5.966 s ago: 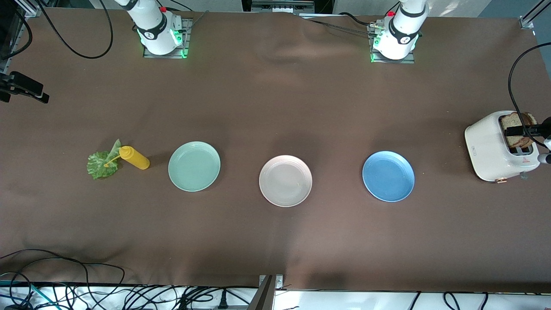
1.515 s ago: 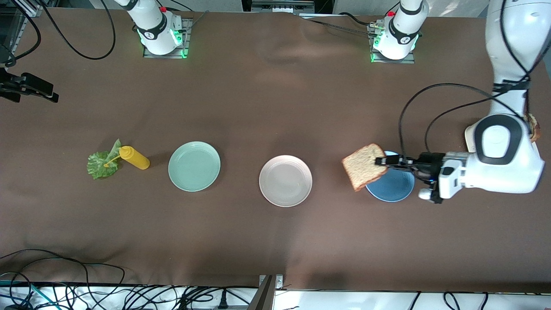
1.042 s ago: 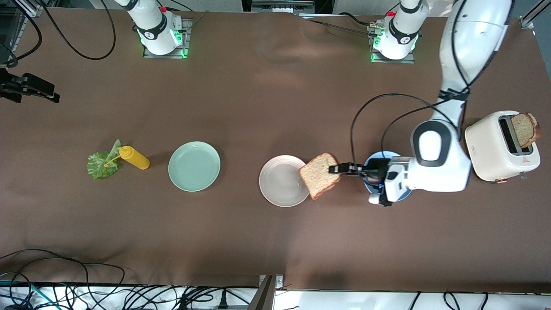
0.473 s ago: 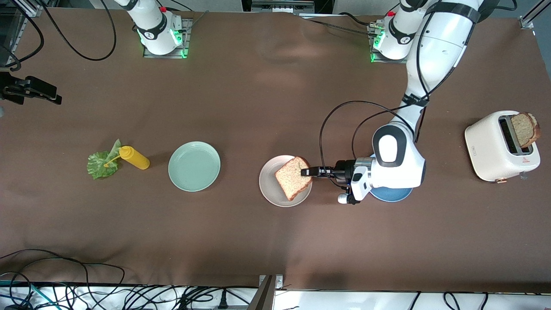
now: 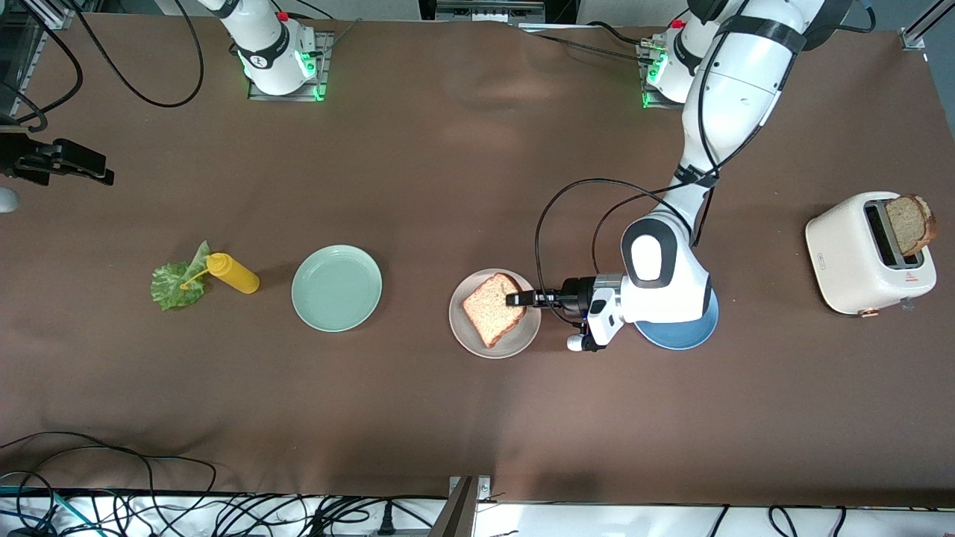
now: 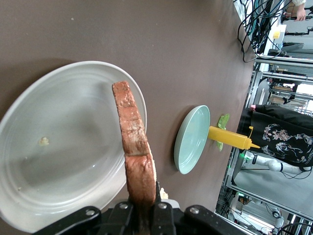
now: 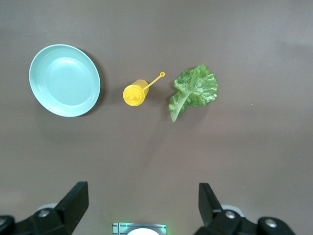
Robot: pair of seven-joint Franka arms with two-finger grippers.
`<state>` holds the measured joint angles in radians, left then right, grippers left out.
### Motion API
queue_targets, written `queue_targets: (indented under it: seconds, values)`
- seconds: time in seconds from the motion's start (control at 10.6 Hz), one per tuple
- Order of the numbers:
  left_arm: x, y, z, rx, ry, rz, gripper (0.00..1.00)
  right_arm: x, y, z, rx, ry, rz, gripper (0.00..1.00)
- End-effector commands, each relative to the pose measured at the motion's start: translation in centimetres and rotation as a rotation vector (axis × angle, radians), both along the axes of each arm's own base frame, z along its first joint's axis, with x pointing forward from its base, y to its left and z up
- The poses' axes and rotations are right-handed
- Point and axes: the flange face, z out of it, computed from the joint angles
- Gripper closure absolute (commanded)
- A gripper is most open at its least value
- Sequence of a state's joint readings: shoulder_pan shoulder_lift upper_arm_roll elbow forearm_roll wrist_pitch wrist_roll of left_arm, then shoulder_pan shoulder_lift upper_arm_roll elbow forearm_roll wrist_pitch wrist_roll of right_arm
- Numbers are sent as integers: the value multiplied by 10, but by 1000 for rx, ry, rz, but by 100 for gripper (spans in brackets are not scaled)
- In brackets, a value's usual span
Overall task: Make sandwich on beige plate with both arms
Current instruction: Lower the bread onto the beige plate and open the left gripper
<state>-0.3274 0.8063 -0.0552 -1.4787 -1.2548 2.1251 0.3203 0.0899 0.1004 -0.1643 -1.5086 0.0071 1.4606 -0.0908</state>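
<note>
Bread slice arriving over the beige plate, pinched in the left pincer.

The left pincer (image 5: 515,300) is clenched on one edge of a brown bread slice (image 5: 492,309), holding it tilted over the beige plate (image 5: 466,332), which sits between the mint green plate (image 5: 336,288) and the blue plate (image 5: 683,335). The right pincer (image 7: 142,208) waits with fingers spread wide, high over the lettuce leaf (image 7: 193,91) and yellow squeeze bottle (image 7: 137,93) at the right arm's end of the surface. A second slice (image 5: 909,223) stands in the white toaster (image 5: 850,257) at the left arm's end.
</note>
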Motion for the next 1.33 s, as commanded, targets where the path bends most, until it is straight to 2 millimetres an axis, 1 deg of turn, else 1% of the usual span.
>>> queue_targets:
  seconds: [0.0, 0.09, 0.19, 0.28, 0.38, 0.47, 0.66, 0.85, 0.95, 1.04, 1.14, 1.23]
  values:
    - [6, -13, -9, -45, 0, 51, 100, 5, 3, -7, -10, 13, 12, 0]
    - [4, -18, -17, -54, 14, 60, 100, 6, 3, -6, -10, 9, 13, 0]
    - [6, -18, -15, -57, 9, 65, 100, 7, 1, -7, -13, -2, 10, 0]
    - [5, -17, -20, -59, 34, 80, 79, 12, 1, -16, -14, 12, 9, 0]
    - [8, -8, -27, -66, 34, 93, 33, 18, 3, -25, -16, 16, 12, 0]
    - [7, -5, -27, -63, 28, 87, 0, 22, 8, -27, -19, 6, 11, 0]
    - [9, 2, -27, -62, 35, 97, 0, 20, 5, -21, -27, -5, 6, 0]
    - [11, 9, -27, -36, 25, 83, 0, 16, 7, -15, -25, -8, 10, 0]
    - [13, 18, -25, 11, 4, 51, 0, 15, 8, -12, -23, -12, 10, 0]
    - [17, 37, -25, 57, -12, 33, 0, 15, 10, -11, -21, -17, 13, 0]
    - [19, 42, -18, 84, -31, 11, 0, 6, 7, 4, -19, -43, 8, 0]
    - [21, 49, -15, 116, -49, -11, 0, 3, 6, 8, -18, -42, 8, 0]
